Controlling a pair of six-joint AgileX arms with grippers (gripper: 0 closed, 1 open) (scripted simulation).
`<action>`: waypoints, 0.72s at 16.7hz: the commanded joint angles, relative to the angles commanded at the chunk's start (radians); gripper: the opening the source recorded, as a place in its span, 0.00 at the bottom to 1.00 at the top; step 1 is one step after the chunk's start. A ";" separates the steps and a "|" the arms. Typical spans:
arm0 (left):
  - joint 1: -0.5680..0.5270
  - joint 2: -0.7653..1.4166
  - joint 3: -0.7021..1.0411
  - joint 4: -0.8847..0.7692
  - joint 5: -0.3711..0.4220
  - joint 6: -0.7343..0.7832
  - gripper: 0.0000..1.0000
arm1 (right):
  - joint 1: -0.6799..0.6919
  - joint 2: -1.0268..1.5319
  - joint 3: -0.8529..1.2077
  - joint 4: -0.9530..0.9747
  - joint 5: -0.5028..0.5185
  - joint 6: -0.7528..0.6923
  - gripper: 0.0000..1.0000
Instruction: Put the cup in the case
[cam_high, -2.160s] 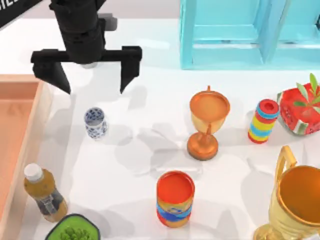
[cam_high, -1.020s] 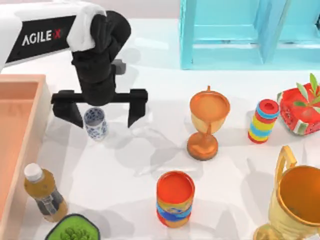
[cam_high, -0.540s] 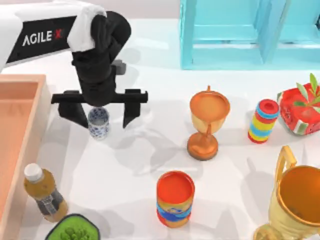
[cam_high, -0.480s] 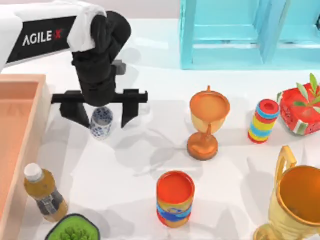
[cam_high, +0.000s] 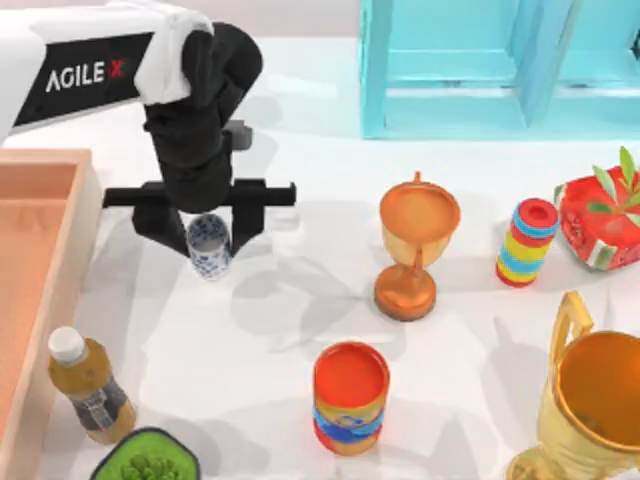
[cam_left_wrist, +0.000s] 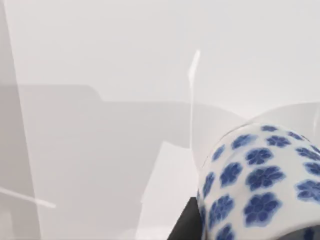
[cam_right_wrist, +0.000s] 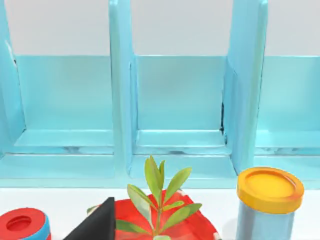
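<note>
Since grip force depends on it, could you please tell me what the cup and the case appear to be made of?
The cup, between the left gripper's fingers, looks like glazed porcelain: smooth white body with blue flower print. The case looks like matte light-brown wood with a reddish-brown floor, though no grain is visible.

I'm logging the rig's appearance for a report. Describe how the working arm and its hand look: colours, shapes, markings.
In the top view the left arm has a white boxy link bearing a black panel with white "AGILE" lettering and a red X. Its wrist section is matte black and chunky. The left hand is black too: a flat crossbar carrying two wedge-shaped fingers that taper downward. No cables are visible.
</note>
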 joint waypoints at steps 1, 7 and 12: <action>0.000 0.000 0.000 0.000 0.000 0.000 0.00 | 0.000 0.000 0.000 0.000 0.000 0.000 1.00; 0.000 0.000 0.000 0.000 0.000 0.000 0.00 | 0.000 0.000 0.000 0.000 0.000 0.000 1.00; 0.012 -0.070 0.005 -0.070 0.023 0.070 0.00 | 0.000 0.000 0.000 0.000 0.000 0.000 1.00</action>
